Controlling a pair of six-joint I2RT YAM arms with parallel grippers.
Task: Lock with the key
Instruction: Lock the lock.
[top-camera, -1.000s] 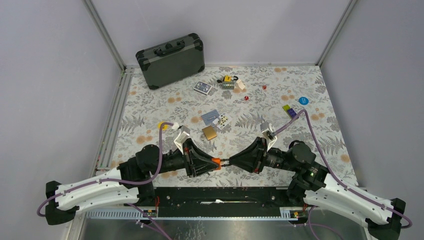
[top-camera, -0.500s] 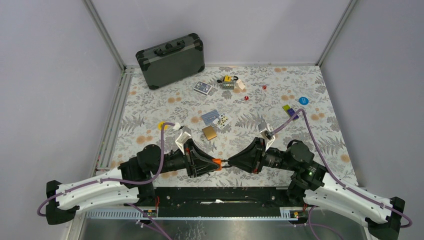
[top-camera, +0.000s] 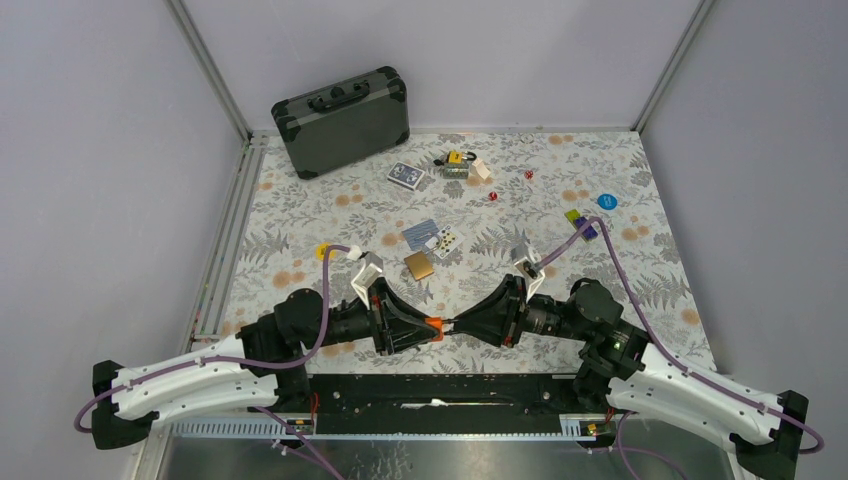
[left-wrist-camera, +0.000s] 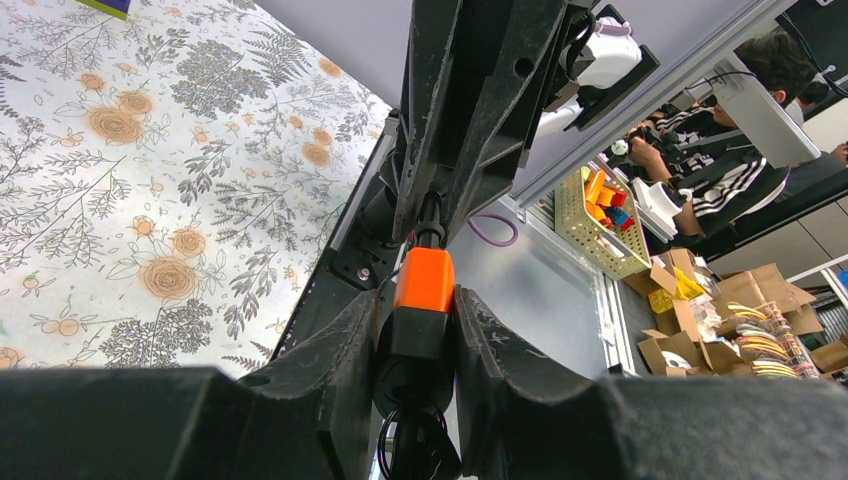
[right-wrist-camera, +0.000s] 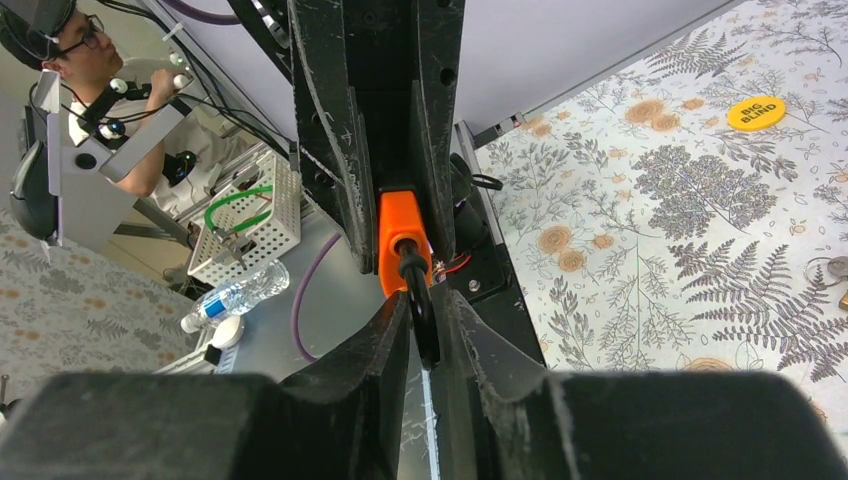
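Two arms meet nose to nose over the near middle of the flower-print table (top-camera: 600, 290), at the front edge between their bases. A dark case (top-camera: 342, 121) with a handle stands at the far left corner against the wall, well apart from them. The left gripper (top-camera: 425, 328) lies on its side pointing right, and the right gripper (top-camera: 462, 323) faces it pointing left, their tips just short of touching. A blue card box (top-camera: 406, 176) lies beyond them toward the back, with a gold tile (top-camera: 419, 265) nearer, just past the left wrist, and a blue chip (top-camera: 607, 201) lies at the far right. The orange lock (top-camera: 433, 324) is clamped between the left fingers (left-wrist-camera: 350, 340), raised off the cloth, its orange end turned toward the other arm. The left wrist view shows those pads pressed on both sides of the lock (left-wrist-camera: 424, 290). From that end a black shackle (right-wrist-camera: 420, 300) sticks out, and the right fingers (right-wrist-camera: 375, 340) are open around its looped end, as the right wrist view shows, with the lock (right-wrist-camera: 402, 235) just above. Two red dice sit near the back.
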